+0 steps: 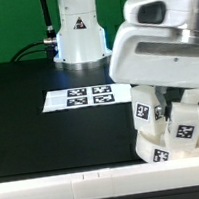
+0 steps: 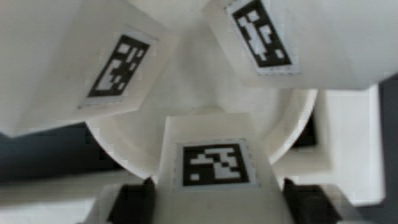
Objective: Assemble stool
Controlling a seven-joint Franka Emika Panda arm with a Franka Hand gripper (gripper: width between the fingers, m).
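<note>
In the exterior view the stool (image 1: 170, 129) stood at the lower right of the frame, on the black desk (image 1: 29, 116) and close to the long white rail (image 1: 68, 190) that ran along the bottom edge. It sat upside down — the round seat (image 1: 154, 148) underneath, the stubby tagged legs (image 1: 146, 111) pointing up. The arm's large white wrist housing filled the upper right of the frame directly above it, and the gripper (image 1: 173, 100) reached down among the legs. The marker board (image 1: 87, 95) lay flat near the centre, in front of the robot base (image 1: 78, 30) at the top.

The wrist view showed three tagged legs at close range, one (image 2: 222, 155) at lower centre, flanked by the dark fingers (image 2: 121, 198) at the bottom corners. Whether they pressed on that leg or merely stood beside it — I could not tell.
</note>
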